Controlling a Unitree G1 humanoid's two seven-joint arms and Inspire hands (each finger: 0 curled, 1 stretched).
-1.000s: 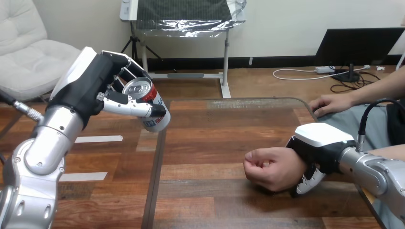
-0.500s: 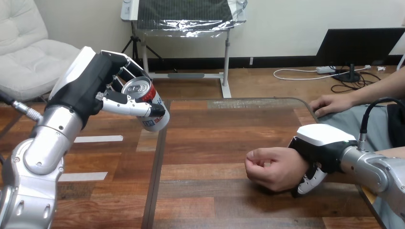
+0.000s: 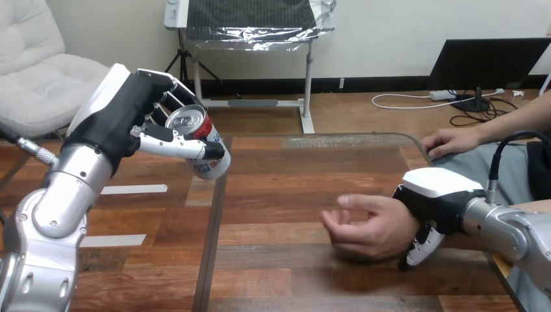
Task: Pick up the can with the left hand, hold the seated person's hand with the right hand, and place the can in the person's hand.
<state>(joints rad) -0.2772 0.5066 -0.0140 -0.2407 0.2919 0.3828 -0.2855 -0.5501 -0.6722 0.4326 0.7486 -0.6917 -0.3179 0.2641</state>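
The left hand (image 3: 130, 120) is gripping the can (image 3: 205, 146), fingers and thumb curling round it, holding it tilted in the air above the table (image 3: 292, 169) at its left edge, well apart from the person's hand (image 3: 367, 224). The right hand (image 3: 435, 201) is clasping that hand's wrist. The can should be travelling low and levelling out, settling into the half-open palm before release. Showing: one can, two robot hands, and a second person's hand (image 3: 448, 141) resting far right

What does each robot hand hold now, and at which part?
The left hand grips the can round its side; the right hand grips the person's hand at the wrist.
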